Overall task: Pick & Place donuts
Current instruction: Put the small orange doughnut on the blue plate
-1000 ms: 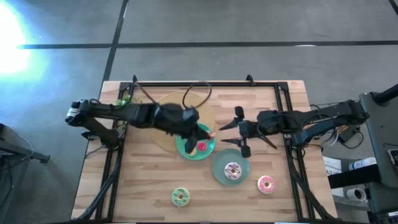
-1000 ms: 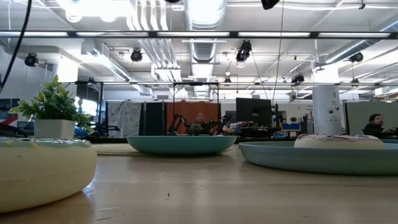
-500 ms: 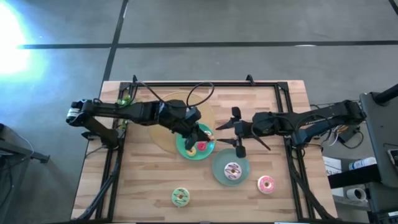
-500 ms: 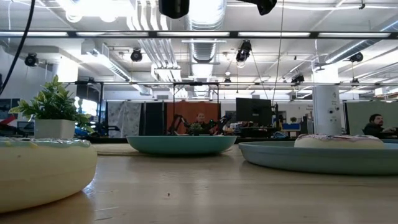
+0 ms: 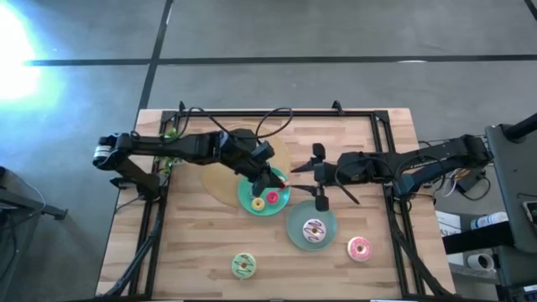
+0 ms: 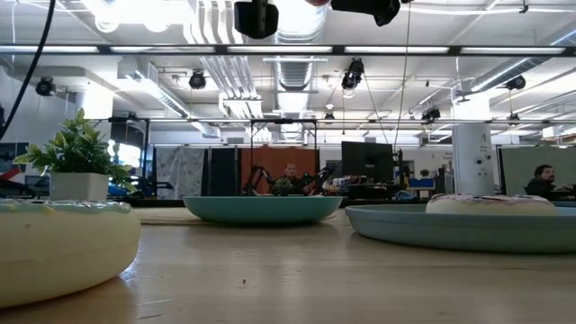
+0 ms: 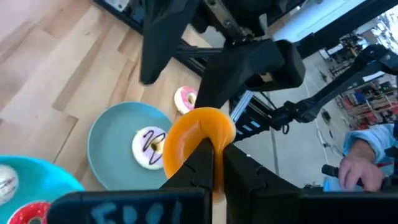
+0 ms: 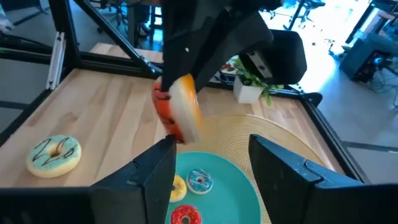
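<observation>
My left gripper (image 5: 277, 180) hangs over the right part of the teal plate (image 5: 252, 204) and is shut on a small orange donut (image 7: 199, 134). That plate carries little yellow (image 8: 176, 186), bluish (image 8: 200, 179) and red (image 8: 185, 216) donuts. My right gripper (image 5: 320, 176) is open, just right of the orange donut (image 8: 180, 112) and facing it. The white purple-striped donut (image 5: 313, 229) lies on a paler plate (image 5: 295, 235). The pink donut (image 5: 359, 248) and green donut (image 5: 243, 265) lie flat on the table. My left gripper pinches the orange donut between its two fingers by the rim (image 7: 208, 146). The fingers reach in from the table's left. The ring stands on edge beyond the fingertips (image 7: 202, 163) and is lifted clear above the teal plate.
A tan woven disc (image 5: 220, 172) lies under the teal plate's far-left side. A small potted plant (image 5: 170, 132) stands at the far left corner. Black frame rails (image 5: 277, 113) run round the table. Bare wood (image 5: 193, 243) lies along the near left.
My left gripper has shifted a little toward the table's right over the teal plate, uncovering the yellow donut on it, and stays shut. My right gripper has edged toward the table's left, closer to the orange donut, and stays open.
</observation>
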Robot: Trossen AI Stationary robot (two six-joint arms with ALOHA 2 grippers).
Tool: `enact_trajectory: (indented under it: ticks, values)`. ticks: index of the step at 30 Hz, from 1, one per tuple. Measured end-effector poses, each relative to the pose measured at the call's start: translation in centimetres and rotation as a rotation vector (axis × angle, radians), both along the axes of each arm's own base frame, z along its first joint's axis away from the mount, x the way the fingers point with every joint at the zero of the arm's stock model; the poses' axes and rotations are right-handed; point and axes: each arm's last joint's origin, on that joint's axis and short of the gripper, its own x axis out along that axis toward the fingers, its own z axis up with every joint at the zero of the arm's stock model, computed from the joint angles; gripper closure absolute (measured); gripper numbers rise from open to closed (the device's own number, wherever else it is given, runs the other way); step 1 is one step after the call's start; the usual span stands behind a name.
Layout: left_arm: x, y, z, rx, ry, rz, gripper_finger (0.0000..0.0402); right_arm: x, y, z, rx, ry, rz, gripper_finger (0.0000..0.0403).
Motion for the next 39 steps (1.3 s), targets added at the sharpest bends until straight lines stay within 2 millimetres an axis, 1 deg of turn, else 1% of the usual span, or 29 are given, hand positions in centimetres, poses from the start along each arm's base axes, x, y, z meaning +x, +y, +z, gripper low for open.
enact_trajectory:
  ticks: [4,14,19,21,25,29,31,34,39]
  values:
    - [0.2,0.1,-0.2,-0.003,0.004,-0.001,0.0401,0.1,0.1,-0.3,-0.015,0.018,0.016,0.0209]
    - [1.7,1.3,-1.1,-0.014,-0.026,0.007,0.0401,0.2,0.2,-0.4,-0.002,0.030,0.045,0.0209]
    - [1.9,1.3,-1.5,-0.007,-0.016,-0.002,0.0401,0.1,0.1,-0.6,0.027,0.048,0.029,0.0209]
    - [1.9,1.3,-1.5,0.005,-0.017,-0.008,0.0401,0.1,0.1,-0.7,0.038,0.060,0.023,0.0216]
    - [1.9,1.3,-1.5,0.013,-0.019,-0.011,0.0401,0.1,0.1,-0.7,0.037,0.061,0.014,0.0250]
    - [1.9,1.4,-1.6,0.021,-0.016,0.009,0.0400,0.1,-0.3,-0.8,0.041,0.062,0.001,0.0309]
    - [1.9,1.4,-1.7,0.028,-0.005,0.025,0.0393,0.1,-0.4,-0.8,0.042,0.062,-0.004,0.0342]
    - [1.8,1.5,-1.9,0.051,0.028,0.073,0.0365,0.2,-0.7,-0.9,0.073,0.070,-0.012,0.0382]
    - [1.5,1.8,-2.4,0.112,0.088,0.144,0.0300,0.6,-1.3,-1.4,0.175,0.095,-0.020,0.0386]
